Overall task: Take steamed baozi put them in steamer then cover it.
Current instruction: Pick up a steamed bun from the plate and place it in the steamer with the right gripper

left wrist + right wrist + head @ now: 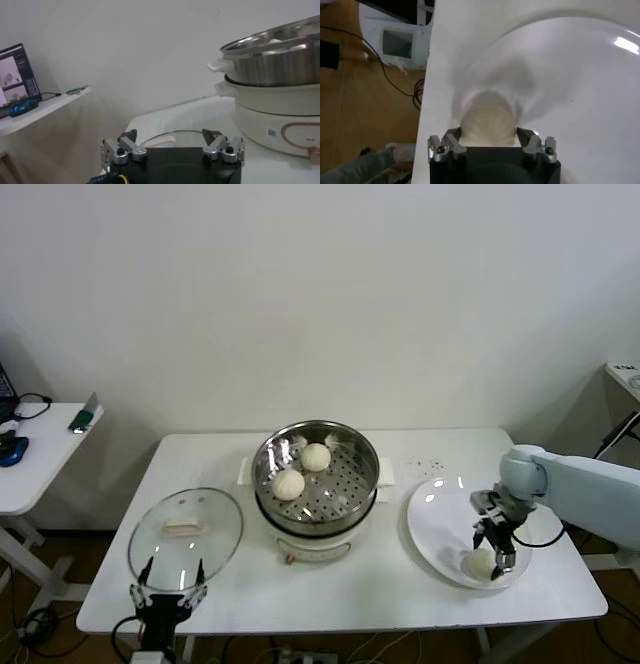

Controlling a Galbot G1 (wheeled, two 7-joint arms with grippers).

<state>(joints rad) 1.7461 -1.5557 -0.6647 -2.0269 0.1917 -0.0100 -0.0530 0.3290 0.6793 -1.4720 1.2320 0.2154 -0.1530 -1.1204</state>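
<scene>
1. The right gripper (492,561) stood over the near part of the white plate (435,509), and one steamed baozi (489,123) lay directly between its spread fingers, one finger at each flank; I could not tell whether the pads were pressing it yet.
2. The bun was round, so no axis favoured one grip over another; the fingers only had to close.
3. From those fingers the steamer (316,474) stood off to the robot's left, with two buns (289,483) already on its perforated tray (335,489); the raised steel rim was the only thing in the way.
4. The left gripper (169,591), fingers apart and empty, waited at the table's near edge just beside the glass cover (186,538), which lay flat beyond its fingertips, the nearer arm for that job.
</scene>
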